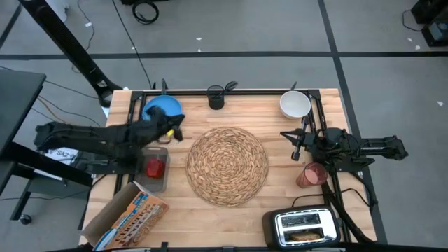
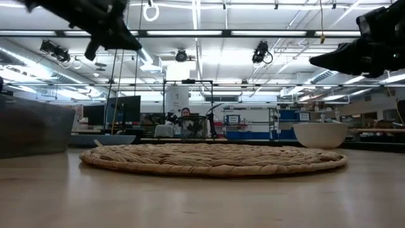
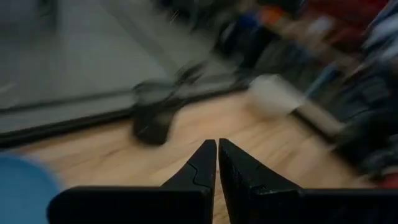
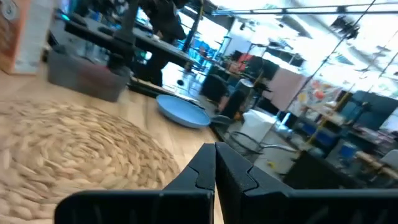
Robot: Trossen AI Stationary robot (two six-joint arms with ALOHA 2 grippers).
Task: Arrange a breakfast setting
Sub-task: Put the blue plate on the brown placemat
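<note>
The round woven straw placemat lies flat in the table's middle. The blue plate lies at the far left, partly under my left arm. My left gripper is shut and empty above the table between plate and placemat. The white bowl stands at the far right. The translucent red cup lies near the right edge. My right gripper is shut and empty, right of the placemat. The red apple sits in a clear bin. A toast slice sits in the toaster. The spoon is in the small black cup.
A silver toaster stands at the near right. A small black cup stands at the far edge. A clear bin and a cardboard box are at the near left. A black frame rims the table.
</note>
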